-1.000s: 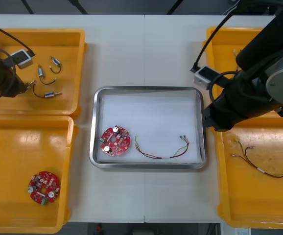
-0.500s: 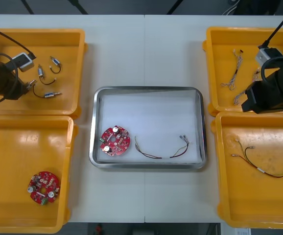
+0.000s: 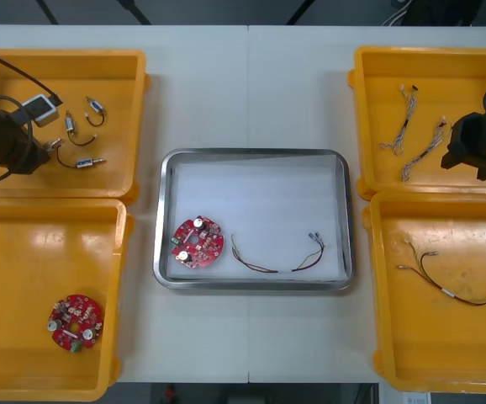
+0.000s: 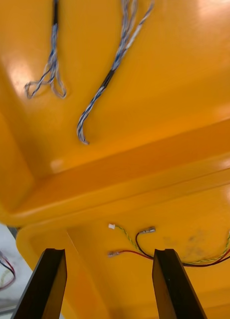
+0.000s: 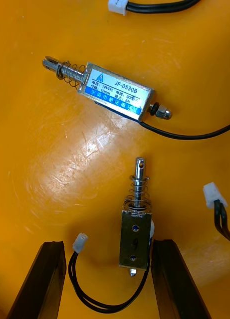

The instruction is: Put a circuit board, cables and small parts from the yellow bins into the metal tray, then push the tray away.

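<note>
Far half of metal tray (image 3: 251, 156) bare, reachable from above; circuit board (image 3: 198, 242) and red-yellow cable (image 3: 278, 257) take its near half. Flanking it, yellow bins (image 3: 138, 126); table (image 3: 251, 84) beyond it open.

Light table (image 3: 293, 93), seam (image 3: 249, 84) down middle; dark strip (image 3: 226, 10) beyond far edge, perhaps floor.

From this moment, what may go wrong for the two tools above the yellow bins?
1. The left tool is open around a small metal part that lies close to one finger, so closing may push it aside or grip it crookedly.
2. That part's black cable loops by the other finger and may get pinched.
3. The right tool, open, hangs near the wall between two yellow bins; descending here may strike it.
</note>
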`<action>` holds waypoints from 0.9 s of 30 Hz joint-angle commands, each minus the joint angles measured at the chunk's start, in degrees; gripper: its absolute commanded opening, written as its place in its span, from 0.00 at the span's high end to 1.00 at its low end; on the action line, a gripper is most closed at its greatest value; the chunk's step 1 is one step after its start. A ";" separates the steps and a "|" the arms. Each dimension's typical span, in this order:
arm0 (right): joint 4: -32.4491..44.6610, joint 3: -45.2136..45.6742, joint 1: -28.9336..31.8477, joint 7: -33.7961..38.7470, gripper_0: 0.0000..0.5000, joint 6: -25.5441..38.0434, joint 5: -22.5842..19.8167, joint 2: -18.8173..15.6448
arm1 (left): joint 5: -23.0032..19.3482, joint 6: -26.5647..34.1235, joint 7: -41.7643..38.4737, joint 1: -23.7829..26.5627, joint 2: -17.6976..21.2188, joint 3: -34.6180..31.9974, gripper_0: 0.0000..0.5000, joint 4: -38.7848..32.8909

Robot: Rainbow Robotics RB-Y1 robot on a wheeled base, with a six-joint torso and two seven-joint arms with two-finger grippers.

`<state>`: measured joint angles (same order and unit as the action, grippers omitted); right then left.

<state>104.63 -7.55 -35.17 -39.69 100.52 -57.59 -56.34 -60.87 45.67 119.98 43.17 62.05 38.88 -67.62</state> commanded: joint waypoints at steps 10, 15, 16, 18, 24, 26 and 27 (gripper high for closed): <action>-22.18 -8.36 -17.12 9.19 0.00 -4.28 4.42 3.78 | -0.74 -1.90 2.63 2.44 -1.14 0.58 0.73 0.38; -29.30 -8.36 -20.29 9.46 0.00 -5.86 6.79 7.21 | -0.83 -1.90 2.63 2.44 -1.32 0.58 1.00 0.38; -30.27 -8.36 -20.73 9.46 0.00 -6.04 7.32 7.74 | -1.00 -1.90 2.63 2.44 -1.32 0.58 1.00 0.38; -32.64 -8.36 -21.43 9.37 0.00 -6.74 8.81 9.14 | -1.35 -1.98 2.63 2.44 -1.32 0.58 1.00 0.21; -37.48 -8.36 -21.69 9.19 0.00 -9.03 12.77 12.04 | -2.32 -1.90 2.63 2.62 -1.23 0.50 1.00 0.12; -38.80 -8.36 -21.69 9.11 0.00 -9.82 13.65 12.66 | -2.67 -1.90 2.63 2.79 -0.88 0.58 1.00 0.12; -39.76 -8.36 -21.61 9.11 0.00 -10.34 14.44 13.18 | -2.94 -1.63 2.63 2.97 -0.61 0.50 1.00 0.12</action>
<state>66.48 -15.77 -54.24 -31.80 91.47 -44.87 -44.51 -62.73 44.30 119.98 43.36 61.43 38.88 -67.51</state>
